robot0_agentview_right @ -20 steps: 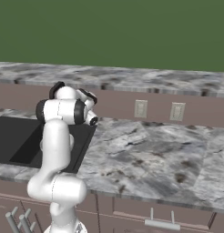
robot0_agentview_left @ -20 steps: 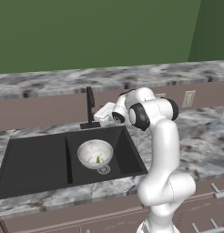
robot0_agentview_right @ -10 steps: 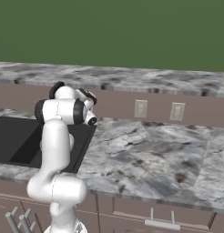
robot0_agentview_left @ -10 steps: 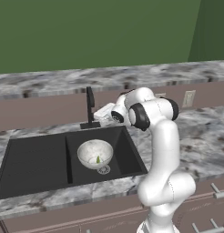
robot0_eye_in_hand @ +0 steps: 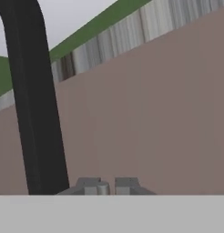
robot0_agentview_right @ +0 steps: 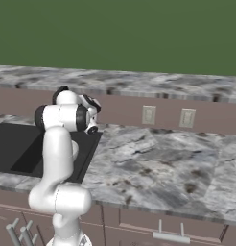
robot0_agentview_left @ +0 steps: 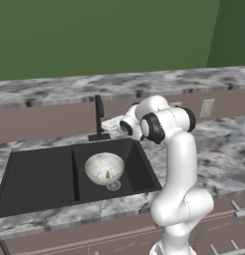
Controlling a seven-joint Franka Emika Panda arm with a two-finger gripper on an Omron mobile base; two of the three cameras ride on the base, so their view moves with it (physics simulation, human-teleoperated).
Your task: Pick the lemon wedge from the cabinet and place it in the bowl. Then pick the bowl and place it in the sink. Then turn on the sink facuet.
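While the arm reaches leftward over the counter, the gripper sits close beside the sink facuet, whose black upright column fills the left side of the hand view. Its two fingertips stand nearly together with only a narrow gap between them, and a small grey rounded rod is visible in that gap; the faucet column lies to one side of the tips, not between them. Whether the tips touch the faucet's side lever cannot be told.

The bowl rests in the right-hand basin of the sink, upright, just above the small round drain. The lemon wedge lies inside the bowl, toward its near side (a small yellow-green sliver).

The faucet stands upright on its flat black base at the back edge of the sink, behind the right-hand basin. No water is seen at the spout.

A grey marbled countertop surrounds the sink, with a brown backsplash behind carrying two wall outlets.
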